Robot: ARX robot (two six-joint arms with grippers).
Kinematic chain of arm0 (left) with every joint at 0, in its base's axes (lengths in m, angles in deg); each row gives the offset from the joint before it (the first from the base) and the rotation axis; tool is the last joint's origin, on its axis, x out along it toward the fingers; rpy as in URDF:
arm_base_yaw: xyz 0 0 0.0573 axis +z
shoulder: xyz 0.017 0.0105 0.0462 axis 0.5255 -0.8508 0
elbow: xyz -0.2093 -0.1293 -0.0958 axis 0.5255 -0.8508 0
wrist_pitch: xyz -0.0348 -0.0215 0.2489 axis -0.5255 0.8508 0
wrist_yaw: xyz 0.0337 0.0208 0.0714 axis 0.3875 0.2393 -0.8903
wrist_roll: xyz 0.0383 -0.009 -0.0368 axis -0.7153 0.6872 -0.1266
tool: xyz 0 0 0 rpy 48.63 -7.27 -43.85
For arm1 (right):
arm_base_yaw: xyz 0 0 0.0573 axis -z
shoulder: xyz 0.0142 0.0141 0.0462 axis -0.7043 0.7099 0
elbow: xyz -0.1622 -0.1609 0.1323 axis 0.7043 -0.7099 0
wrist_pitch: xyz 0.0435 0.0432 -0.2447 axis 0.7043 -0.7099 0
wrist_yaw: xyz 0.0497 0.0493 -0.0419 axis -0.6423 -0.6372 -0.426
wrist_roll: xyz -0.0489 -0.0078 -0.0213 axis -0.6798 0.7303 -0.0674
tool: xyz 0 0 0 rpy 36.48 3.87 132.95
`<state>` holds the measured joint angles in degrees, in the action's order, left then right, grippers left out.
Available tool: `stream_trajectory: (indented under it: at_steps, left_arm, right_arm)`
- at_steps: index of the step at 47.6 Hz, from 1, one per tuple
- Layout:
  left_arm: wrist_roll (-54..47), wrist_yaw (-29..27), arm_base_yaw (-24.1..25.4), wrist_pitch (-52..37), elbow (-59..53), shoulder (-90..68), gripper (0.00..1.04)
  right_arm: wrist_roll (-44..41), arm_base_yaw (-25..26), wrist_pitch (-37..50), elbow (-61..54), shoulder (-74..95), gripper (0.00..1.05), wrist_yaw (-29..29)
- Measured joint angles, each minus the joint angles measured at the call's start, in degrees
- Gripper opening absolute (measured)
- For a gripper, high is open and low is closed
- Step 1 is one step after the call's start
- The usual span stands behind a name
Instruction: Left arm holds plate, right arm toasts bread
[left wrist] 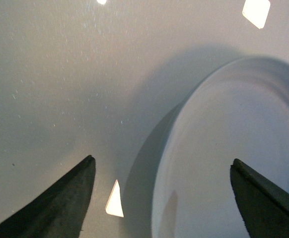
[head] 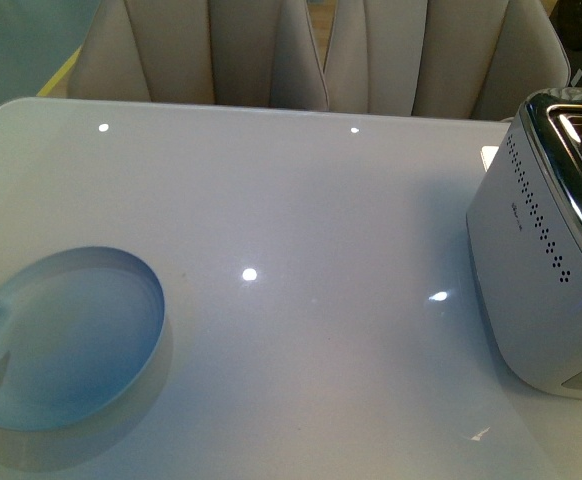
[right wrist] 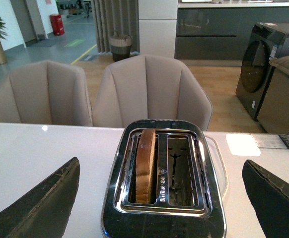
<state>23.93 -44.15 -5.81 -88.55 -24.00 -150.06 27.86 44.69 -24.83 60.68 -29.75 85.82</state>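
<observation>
Bread [right wrist: 145, 166] stands in the toaster [right wrist: 163, 188], right fingers [right wrist: 40, 206] spread wide above. Left fingers [left wrist: 60, 201] gape astride the plate [head: 66, 340] rim, probably about to grip it.

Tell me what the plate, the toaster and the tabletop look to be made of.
Plate: probably glazed ceramic, smooth pale blue-grey, soft sheen.
Toaster: mirror-polished metal top; white matte body, metal or plastic unclear.
Tabletop: glossy white, sharp lamp reflections; glass or lacquer.

Bright overhead light, glare spots on the glossy table [head: 301, 200], soft shadow beside the plate [head: 66, 340].
</observation>
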Motion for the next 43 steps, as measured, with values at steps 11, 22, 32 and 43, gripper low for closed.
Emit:
stream_trajectory:
  at_steps: [11, 22, 32, 43]
  left_arm:
    - [4.7, -0.2, -2.6, -2.6, -4.2, 12.0, 0.98]
    - [9.8, -2.4, -8.5, -1.3, -6.8, 27.5, 0.98]
    - [17.3, -6.0, -14.3, 0.1, -7.0, 38.4, 0.98]
    - [26.9, -14.3, -22.6, 0.4, -7.0, 47.4, 0.98]
  right_arm:
    - [0.0, 0.0, 0.0, 0.0, 0.0, 0.96, 0.0]
    - [0.0, 0.0, 0.0, 0.0, 0.0, 0.96, 0.0]
    - [0.0, 0.0, 0.0, 0.0, 0.0, 0.96, 0.0]
    - [0.0, 0.0, 0.0, 0.0, 0.0, 0.96, 0.0]
